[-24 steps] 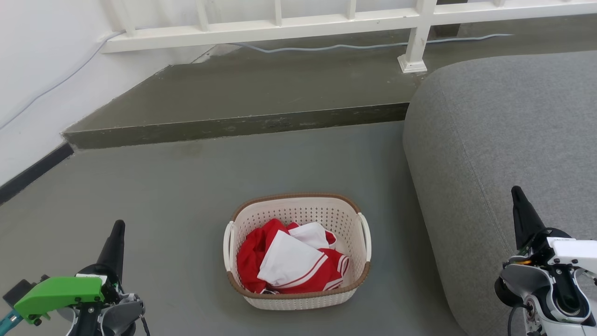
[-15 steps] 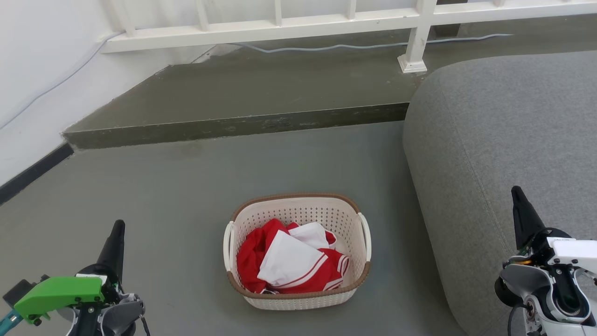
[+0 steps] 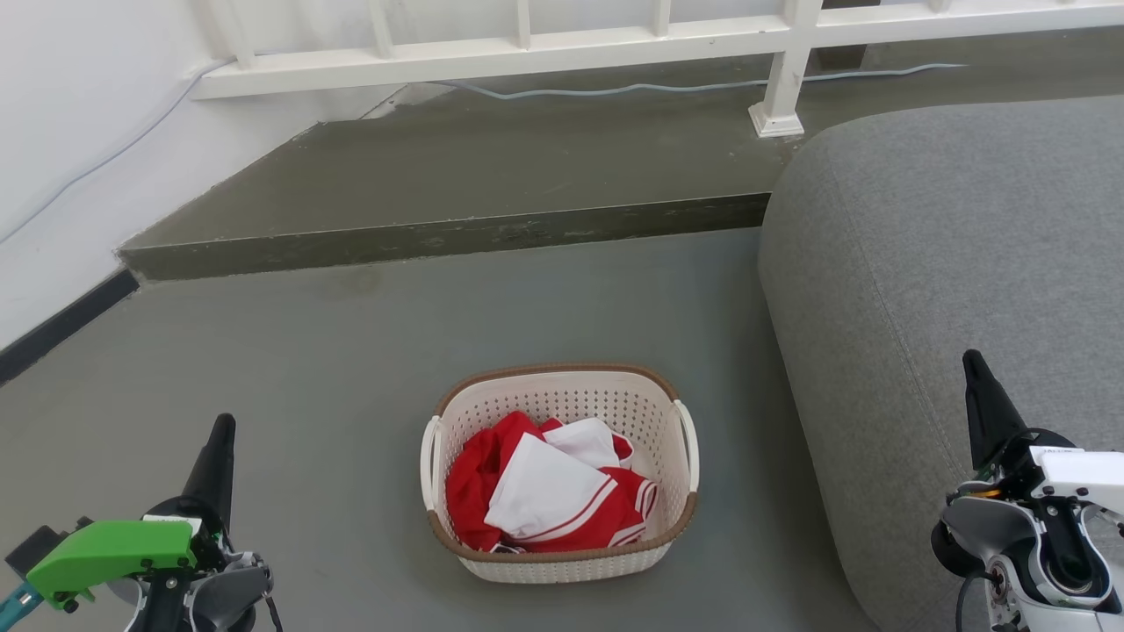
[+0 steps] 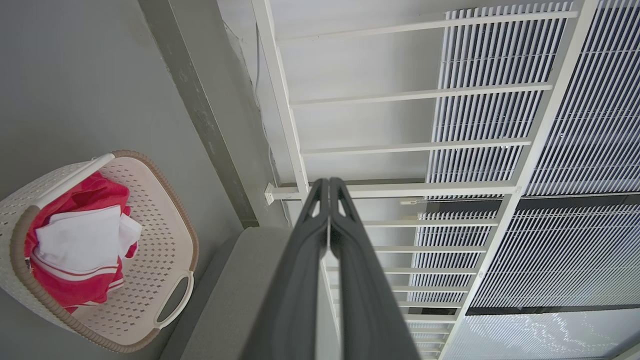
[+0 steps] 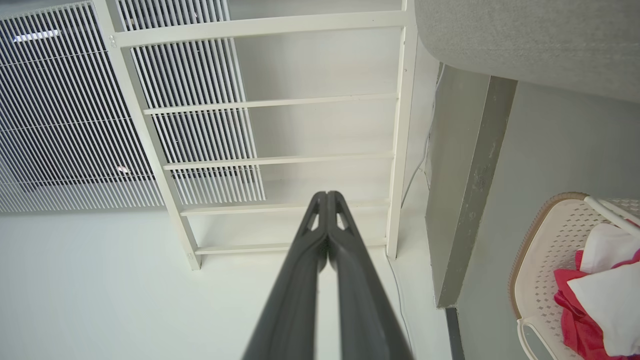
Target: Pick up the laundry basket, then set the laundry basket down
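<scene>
The laundry basket (image 3: 562, 553) stands on the grey floor in the head view, cream and perforated with a brown rim, white handles on both sides, red and white clothes inside. It also shows at the lower left of the left wrist view (image 4: 160, 240) and the lower right of the right wrist view (image 5: 540, 260). My left gripper (image 3: 221, 426) is at the lower left, well apart from the basket, fingers pressed together and empty (image 4: 328, 182). My right gripper (image 3: 970, 360) is at the lower right beside the sofa, also shut on nothing (image 5: 327, 195).
A large grey sofa (image 3: 948, 263) fills the right side, close to the basket's right handle. A raised concrete step (image 3: 439, 237) runs across behind the basket, with a white railing (image 3: 527, 53) and a cable beyond. A white wall is at the left.
</scene>
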